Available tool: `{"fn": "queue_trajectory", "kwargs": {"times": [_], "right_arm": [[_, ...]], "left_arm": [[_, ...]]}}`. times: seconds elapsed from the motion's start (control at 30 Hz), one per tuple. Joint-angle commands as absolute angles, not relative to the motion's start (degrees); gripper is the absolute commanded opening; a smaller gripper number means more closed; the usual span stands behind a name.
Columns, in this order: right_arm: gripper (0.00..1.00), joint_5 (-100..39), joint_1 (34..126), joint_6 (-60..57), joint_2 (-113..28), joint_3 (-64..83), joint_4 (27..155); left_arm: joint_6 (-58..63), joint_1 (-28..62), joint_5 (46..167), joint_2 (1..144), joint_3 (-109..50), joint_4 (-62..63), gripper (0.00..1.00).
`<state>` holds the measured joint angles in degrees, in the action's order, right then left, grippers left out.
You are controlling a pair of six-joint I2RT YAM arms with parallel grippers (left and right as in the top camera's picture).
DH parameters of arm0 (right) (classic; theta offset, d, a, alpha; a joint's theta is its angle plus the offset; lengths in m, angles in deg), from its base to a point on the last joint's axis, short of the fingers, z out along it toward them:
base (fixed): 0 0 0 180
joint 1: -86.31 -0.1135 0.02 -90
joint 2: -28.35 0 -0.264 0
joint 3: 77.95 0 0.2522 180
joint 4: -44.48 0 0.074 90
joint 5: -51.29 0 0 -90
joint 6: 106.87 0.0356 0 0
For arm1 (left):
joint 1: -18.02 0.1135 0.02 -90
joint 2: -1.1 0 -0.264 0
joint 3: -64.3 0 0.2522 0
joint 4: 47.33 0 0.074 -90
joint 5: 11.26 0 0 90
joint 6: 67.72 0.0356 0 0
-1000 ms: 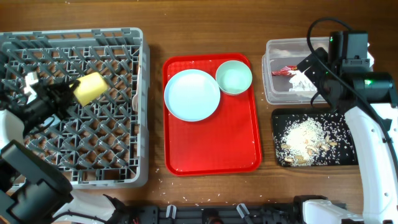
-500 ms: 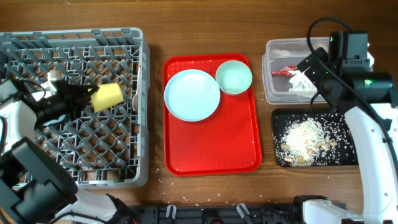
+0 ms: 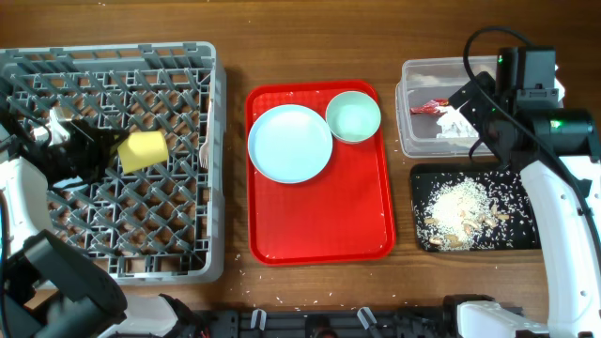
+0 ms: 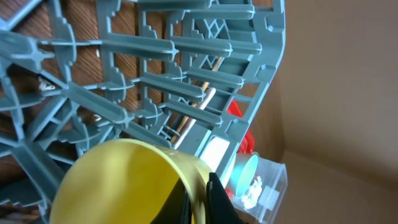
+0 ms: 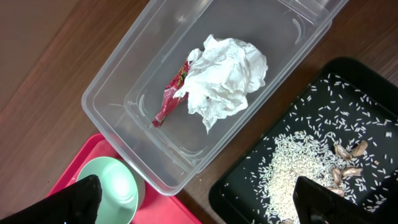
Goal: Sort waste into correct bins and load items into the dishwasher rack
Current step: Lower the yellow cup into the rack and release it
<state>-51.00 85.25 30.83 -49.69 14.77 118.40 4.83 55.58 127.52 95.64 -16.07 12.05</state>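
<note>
Left gripper (image 3: pixel 114 150) is clamped on the rim of the yellow cup (image 3: pixel 144 150), which lies sideways over the grey rack (image 3: pixel 188 56) at frame left. Right gripper (image 5: pixel 198 202), jaws spread wide, hangs above the clear tub (image 5: pixel 109 87) and black tray (image 5: pixel 348 71) at frame right.

White arms (image 3: pixel 563 235), black joints (image 3: pixel 528 73), black cable (image 3: pixel 472 43).

No legible text, red snack wrapper (image 5: pixel 168 102) print too blurred

The left gripper (image 3: pixel 111 148) points rightward, jaws clamped on the rim of the small yellow cup (image 3: pixel 144 150); the right gripper (image 3: pixel 467 97) faces down, jaws spread wide
</note>
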Motion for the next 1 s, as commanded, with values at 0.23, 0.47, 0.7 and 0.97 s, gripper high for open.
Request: {"fn": "queue_trajectory", "kwargs": {"times": [0.23,0.47,0.7,0.97], "right_arm": [[1.0,-52.3,85.3,31.2,-49.1,15.4,118.3],[1.0,-52.3,85.3,31.2,-49.1,15.4,118.3],[1.0,-52.3,85.3,31.2,-49.1,15.4,118.3],[1.0,-52.3,85.3,31.2,-49.1,15.4,118.3]], "left_arm": [[6.6,56.4,138.6,97.5,-13.9,13.3,0.04],[6.6,56.4,139.4,97.5,-13.6,13.4,0.04],[6.6,56.2,138.8,97.5,-9.3,10.3,0.04],[6.4,56.5,115.7,97.5,-9.3,8.9,0.17]]}}
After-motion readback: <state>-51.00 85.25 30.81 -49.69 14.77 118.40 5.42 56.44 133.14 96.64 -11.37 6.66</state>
